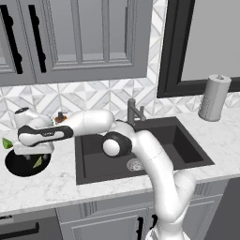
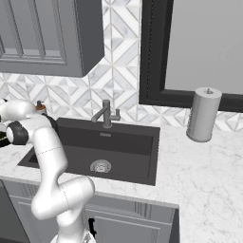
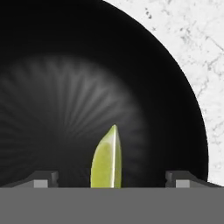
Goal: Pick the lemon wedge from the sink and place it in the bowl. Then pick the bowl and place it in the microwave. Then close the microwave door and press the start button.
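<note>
The glossy black bowl (image 1: pixel 18 165) sits on the marble counter left of the sink (image 1: pixel 187 145). The pale yellow-green lemon wedge (image 3: pixel 107 159) lies inside the bowl (image 3: pixel 65 109), pointed end up in the hand view, and also shows in the left base view (image 1: pixel 38 161). My gripper (image 1: pixel 33 155) hangs just over the bowl. In the hand view the gripper (image 3: pixel 111 180) is open, its fingertips (image 3: pixel 41 179) wide apart on either side of the wedge and not touching it. The microwave and its door are out of view.
A brighter green wedge (image 1: pixel 6 143) lies on the counter by the bowl's far left rim. A small brownish soap dispenser (image 1: pixel 59 117) sits near the backsplash. The faucet (image 1: pixel 133 112) stands behind the sink, and a paper towel roll (image 1: pixel 214 97) is at the right.
</note>
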